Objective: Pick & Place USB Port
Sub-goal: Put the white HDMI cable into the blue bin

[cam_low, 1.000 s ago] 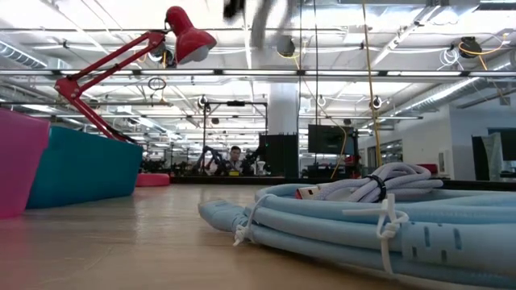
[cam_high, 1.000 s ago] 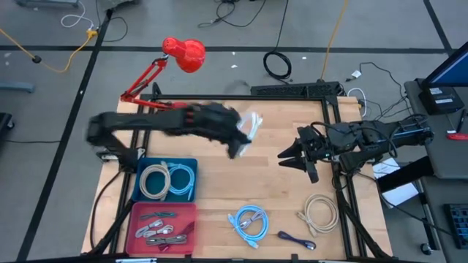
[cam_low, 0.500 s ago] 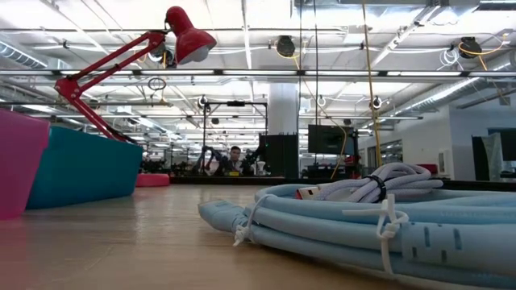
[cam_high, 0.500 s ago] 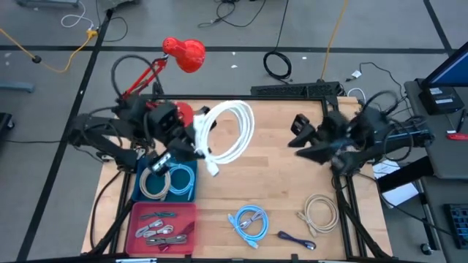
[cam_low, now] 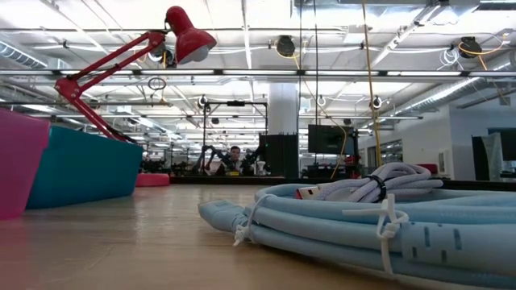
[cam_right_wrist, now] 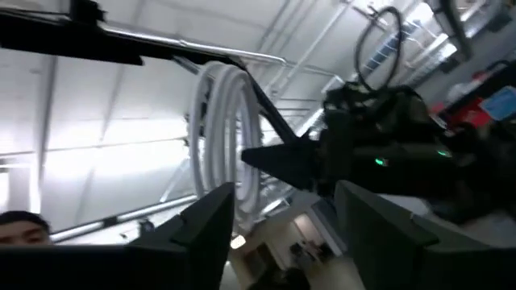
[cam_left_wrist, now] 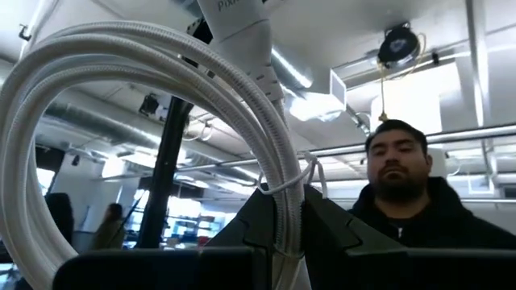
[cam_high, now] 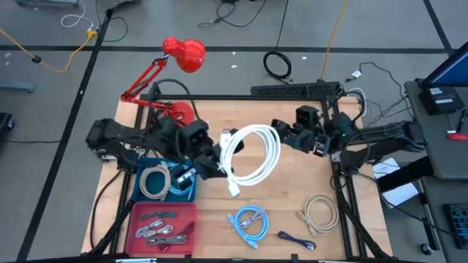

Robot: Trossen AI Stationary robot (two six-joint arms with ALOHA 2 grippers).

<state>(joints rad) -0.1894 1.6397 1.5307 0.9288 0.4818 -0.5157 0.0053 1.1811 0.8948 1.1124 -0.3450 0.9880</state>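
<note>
Coiled white braided cable (cam_high: pixel 252 155) now hangs mid-table, swung right from the 10 o'clock side, pinched tight in the left gripper (cam_high: pixel 219 162) at its tie. Right gripper (cam_high: pixel 280 136) has closed in at the coil's 2 o'clock, jaws spread wider and empty; a handover looks imminent
</note>
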